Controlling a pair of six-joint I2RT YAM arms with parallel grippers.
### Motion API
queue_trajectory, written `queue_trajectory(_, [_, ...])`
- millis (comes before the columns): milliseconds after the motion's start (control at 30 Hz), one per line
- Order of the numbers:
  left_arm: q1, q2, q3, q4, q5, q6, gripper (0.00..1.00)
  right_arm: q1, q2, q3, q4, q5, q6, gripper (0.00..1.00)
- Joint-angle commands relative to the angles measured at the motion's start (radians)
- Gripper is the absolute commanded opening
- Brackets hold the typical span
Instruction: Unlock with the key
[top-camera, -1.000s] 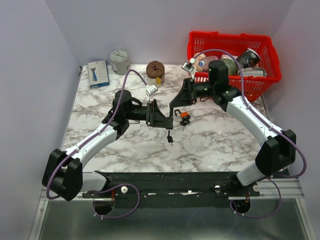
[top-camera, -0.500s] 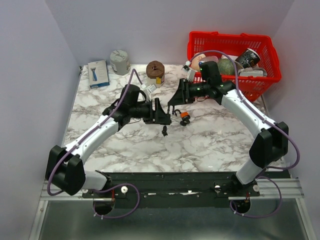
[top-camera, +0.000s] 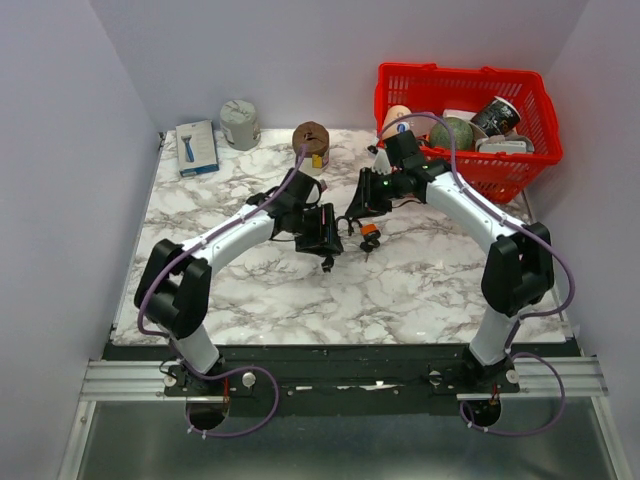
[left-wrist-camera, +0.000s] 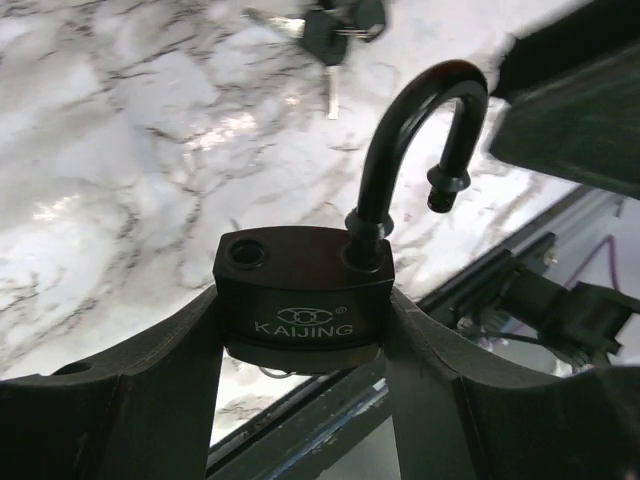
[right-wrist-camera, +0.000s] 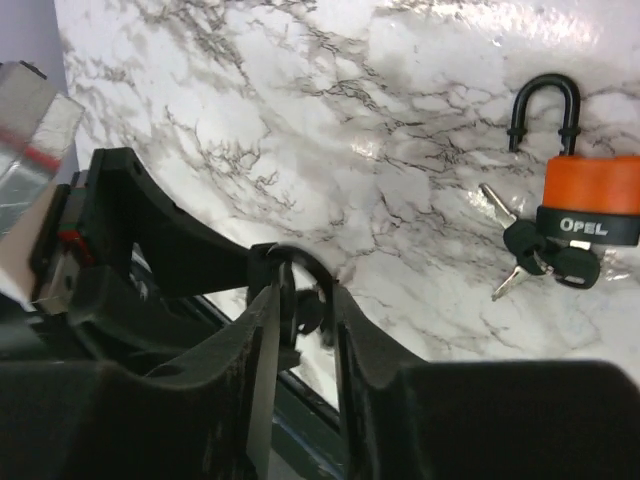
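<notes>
Both arms have swung inward since half a second ago, and their grippers now meet almost tip to tip above the middle of the white, grey-veined marble table (top-camera: 440, 280). Nearest, the left gripper (top-camera: 322, 232) pinches the body of a black padlock (left-wrist-camera: 303, 290); its shackle (left-wrist-camera: 400, 130) stands sprung open, the free end out of its hole. A small dark key (top-camera: 327, 264) hangs just under it. The right gripper (right-wrist-camera: 305, 300) has its fingers just clear of the shackle. Just beyond lies an orange padlock (right-wrist-camera: 590, 205) with its keys (right-wrist-camera: 535, 250), flat on the marble. Farther back stand a blue-and-white box (top-camera: 197, 148), a grey can (top-camera: 240, 123), a brown jar (top-camera: 311, 140) and a red basket (top-camera: 395, 80), against pale lilac walls (top-camera: 300, 50).
</notes>
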Motion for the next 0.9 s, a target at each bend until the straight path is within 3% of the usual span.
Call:
queue_trajectory(0, [-0.011, 0.061, 0.061, -0.055, -0.069, -0.008, 0.00, 0.005, 0.033, 0.034, -0.056, 0.076, 0.023, 0.38])
queue_trajectory(200, [-0.016, 0.110, 0.073, -0.035, -0.076, -0.004, 0.00, 0.004, 0.010, -0.012, -0.053, 0.127, 0.048, 0.52])
queue_trajectory(433, [-0.011, 0.213, 0.104, -0.009, -0.053, -0.019, 0.00, -0.001, -0.042, -0.058, -0.050, 0.165, 0.052, 0.58])
queue_trajectory(867, [0.032, 0.354, 0.234, -0.145, -0.248, -0.022, 0.00, -0.007, -0.292, -0.220, -0.021, 0.315, 0.058, 0.76])
